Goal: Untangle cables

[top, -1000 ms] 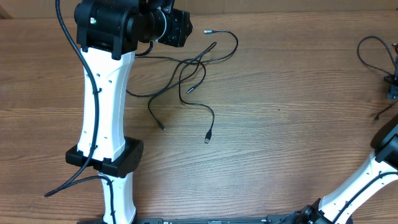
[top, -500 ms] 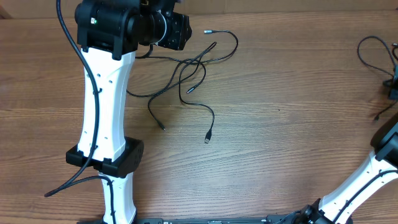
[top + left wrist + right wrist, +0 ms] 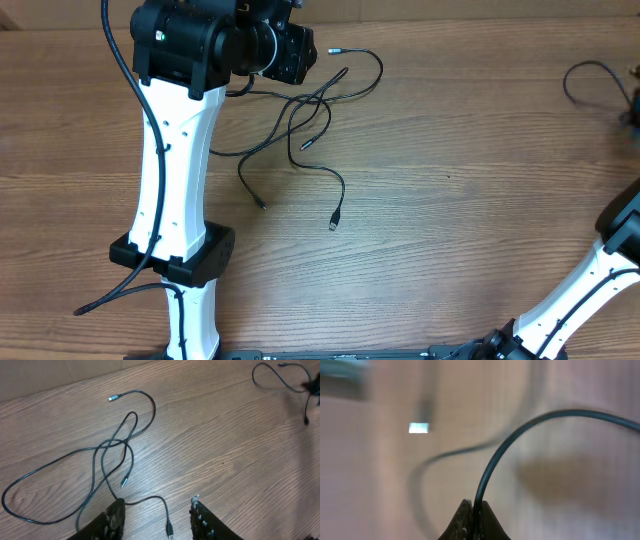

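A tangle of thin black cables [image 3: 300,105] lies on the wooden table right of my left arm; in the left wrist view the same tangle [image 3: 107,450] loops ahead of the fingers. One strand ends in a plug [image 3: 170,531] lying on the wood between the fingers. My left gripper [image 3: 156,510] is open and holds nothing. A separate black cable [image 3: 585,70] sits at the far right, blurred in the left wrist view [image 3: 277,375]. My right gripper [image 3: 474,506] is shut on this cable [image 3: 520,435], which arcs up and right from the tips.
My left arm's white link [image 3: 175,170] stands over the left part of the table. The right arm's white link [image 3: 590,290] comes in at the lower right. A pale wall [image 3: 40,375] borders the table's far edge. A blurred silver plug [image 3: 419,427] shows beneath the right gripper.
The right gripper closed on the far-right cable and drew it slightly left, so the loop shifted. The left arm moved slightly right. The central tangle did not move.
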You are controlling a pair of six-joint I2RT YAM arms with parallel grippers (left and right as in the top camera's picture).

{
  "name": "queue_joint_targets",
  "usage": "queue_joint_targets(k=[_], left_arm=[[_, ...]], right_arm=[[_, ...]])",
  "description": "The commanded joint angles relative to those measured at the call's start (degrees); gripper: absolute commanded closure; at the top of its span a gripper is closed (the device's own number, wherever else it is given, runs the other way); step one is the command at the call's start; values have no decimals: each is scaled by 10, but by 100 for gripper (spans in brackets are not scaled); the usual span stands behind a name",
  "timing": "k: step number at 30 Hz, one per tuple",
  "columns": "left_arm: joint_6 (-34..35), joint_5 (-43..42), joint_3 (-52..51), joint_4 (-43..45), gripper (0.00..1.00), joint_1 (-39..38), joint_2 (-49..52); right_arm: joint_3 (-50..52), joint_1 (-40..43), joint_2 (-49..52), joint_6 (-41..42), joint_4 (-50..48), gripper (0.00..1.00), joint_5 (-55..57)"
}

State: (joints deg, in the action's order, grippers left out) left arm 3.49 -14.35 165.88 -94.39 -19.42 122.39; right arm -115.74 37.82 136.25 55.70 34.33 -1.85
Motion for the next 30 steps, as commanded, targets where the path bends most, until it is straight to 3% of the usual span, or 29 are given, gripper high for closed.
queue_joint_targets(k=[1, 9, 13, 19, 27, 28, 30], left_arm=[[8, -1, 7, 0, 58, -2, 1], [8, 0, 7, 1, 57, -2, 1], [8, -1, 7, 15, 57, -2, 2], [8, -1, 7, 28, 58, -2, 2], [8, -2, 7, 30, 62, -3, 2], [8, -2, 7, 30, 62, -5, 2], [8, -2, 7, 29, 63, -6, 2]], right_arm=[[-71, -3, -15, -33, -4, 96, -38], [-82, -25, 2, -151, -112, 96, 0], [-82, -43, 29, -156, -159, 96, 66], [-82, -55, 98, -171, -209, 96, 74], [-82, -55, 143, -202, -207, 96, 81], [-83, -55, 142, -202, -209, 79, 78], [-91, -55, 140, -204, -209, 24, 55]])
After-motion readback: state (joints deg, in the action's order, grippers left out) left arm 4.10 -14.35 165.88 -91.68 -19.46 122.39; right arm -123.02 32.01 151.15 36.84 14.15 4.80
